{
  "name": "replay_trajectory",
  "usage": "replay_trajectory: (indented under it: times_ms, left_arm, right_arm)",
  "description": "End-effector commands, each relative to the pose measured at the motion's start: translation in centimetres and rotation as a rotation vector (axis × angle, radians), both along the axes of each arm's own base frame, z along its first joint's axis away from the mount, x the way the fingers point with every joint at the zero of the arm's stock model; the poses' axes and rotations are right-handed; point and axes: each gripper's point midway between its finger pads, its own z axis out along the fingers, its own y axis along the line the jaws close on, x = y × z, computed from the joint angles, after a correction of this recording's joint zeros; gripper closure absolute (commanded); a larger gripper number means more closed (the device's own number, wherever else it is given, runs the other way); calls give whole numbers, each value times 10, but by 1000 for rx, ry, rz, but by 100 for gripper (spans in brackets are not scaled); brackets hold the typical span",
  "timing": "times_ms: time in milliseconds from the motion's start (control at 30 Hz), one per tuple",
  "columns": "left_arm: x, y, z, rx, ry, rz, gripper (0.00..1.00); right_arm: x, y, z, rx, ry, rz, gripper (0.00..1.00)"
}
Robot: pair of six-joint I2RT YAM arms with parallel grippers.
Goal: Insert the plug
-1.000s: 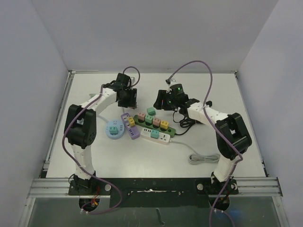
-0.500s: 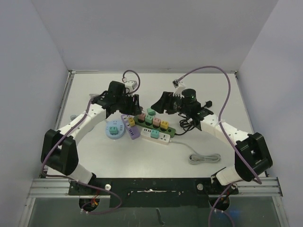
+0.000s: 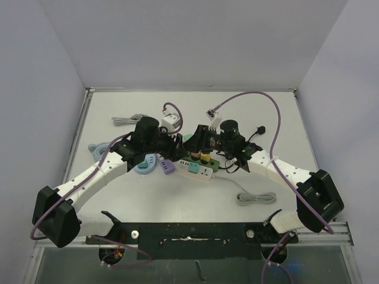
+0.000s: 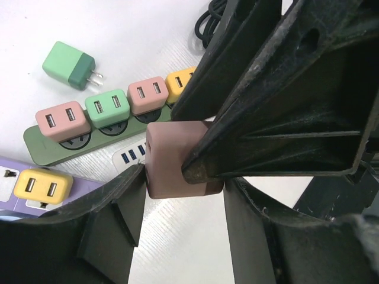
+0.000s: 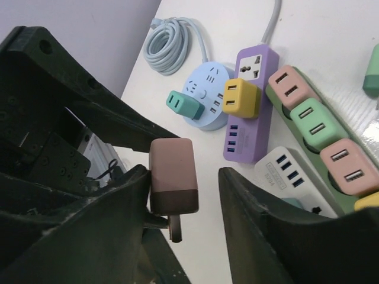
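Pink plug [image 4: 177, 157] hangs above the worktop [image 3: 284, 118], seemingly pinched in the left gripper [image 4: 183, 184] jaws. The right gripper [image 5: 182, 177] jaws are closing around it. I judge I'm mid-carry. Next, I close the right gripper on the plug and open the left.

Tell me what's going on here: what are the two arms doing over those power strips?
The left gripper is closed on a pink plug held in the air. The right gripper has its fingers around the same plug with a gap on one side, so this looks like a handover. The plug's prongs are bare and it is in no socket yet. The green power strip lies below.
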Motion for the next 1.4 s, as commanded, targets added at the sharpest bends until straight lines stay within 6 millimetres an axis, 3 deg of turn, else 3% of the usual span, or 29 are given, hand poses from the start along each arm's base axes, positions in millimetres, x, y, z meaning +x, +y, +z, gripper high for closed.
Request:
replay_trajectory:
  times_ms: [0,100,167,200,233,367,467,533,667,767,1067,1367]
  left_arm:
    - [7,-10,36,-77,-130,-30,59]
    - [6,-10,38,-80,-135,-33,56]
    - [6,-8,41,-80,-138,-24,38]
    - [5,-7,42,-82,-140,-21,24]
    - [4,-5,46,-84,-148,-15,22]
    - [-1,4,59,-96,-185,-10,21]
    - [-10,8,71,-137,-157,-17,21]
    - [-27,1,79,-198,-91,-94,21]
    - [-58,-12,89,-299,30,-257,32]
    - [-73,-17,98,-346,81,-333,42]
    - [-80,-24,107,-402,107,-386,55]
    - [-84,-26,94,-398,106,-421,66]
  right_arm:
    - [-16,8,23,75,-5,55,57]
    - [-21,10,24,96,5,83,75]
    - [-22,10,28,108,-14,95,83]
    - [-20,8,30,113,-30,97,85]
    - [-19,5,34,120,-60,102,87]
    - [-17,-14,50,128,-246,162,89]
    - [-36,-20,62,137,-381,300,89]
    - [-52,-22,69,153,-461,395,89]
    - [-79,-23,90,216,-590,541,87]
    - [-86,-23,97,233,-616,583,87]
    - [-95,-13,101,242,-642,672,87]
    - [-91,-4,103,246,-626,672,87]
